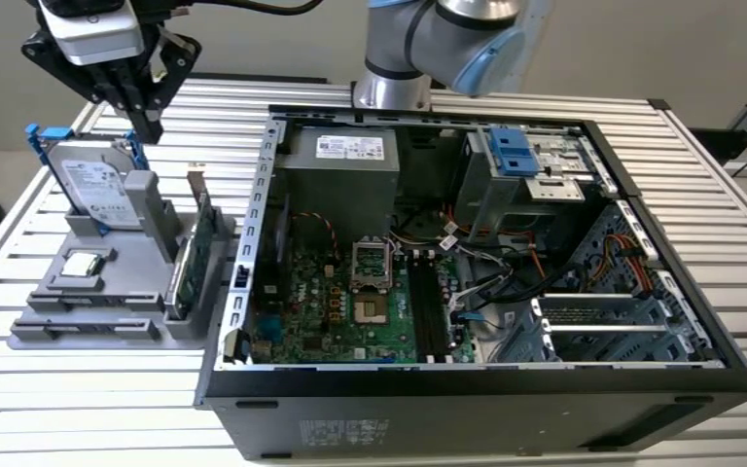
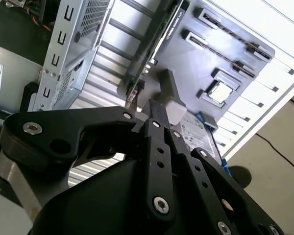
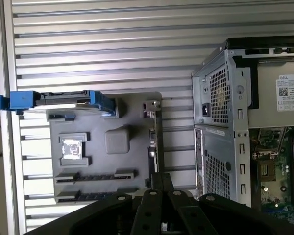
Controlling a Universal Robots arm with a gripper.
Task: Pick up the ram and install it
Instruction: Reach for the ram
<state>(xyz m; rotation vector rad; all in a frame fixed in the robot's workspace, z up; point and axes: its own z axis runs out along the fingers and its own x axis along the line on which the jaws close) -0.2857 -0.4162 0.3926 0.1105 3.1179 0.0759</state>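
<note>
- My gripper (image 1: 149,126) hangs above the gray holder (image 1: 50,336) at the exterior view's left, over the end where the hard drive (image 1: 88,183) stands in its blue bracket.
- Fingers (image 2: 157,128) drawn together at the tips, and I see nothing clamped between them. They touch nothing.
- The ram (image 3: 95,175) sits on edge as a dark strip in a slot of the holder, between two gray clips and just past the processor chip (image 3: 71,149).
- A second dark strip (image 3: 83,197) sits in the slot beside it. I can't tell colour on either.
- The ram slots are at the holder's opposite end from the hard drive, so the gripper is well apart from the ram.
- A green card (image 1: 192,263) stands on edge along the holder's side nearest the case.
- A gray post (image 3: 117,139) rises mid-holder, and in the second wrist view it's just beyond the fingertips.
- The open computer case (image 1: 478,404) lies on the slatted table (image 1: 724,185) at the exterior view's right, beside the holder.
- The motherboard (image 1: 335,311) is exposed, and its black slots (image 1: 426,311) show nothing standing in them.
</note>
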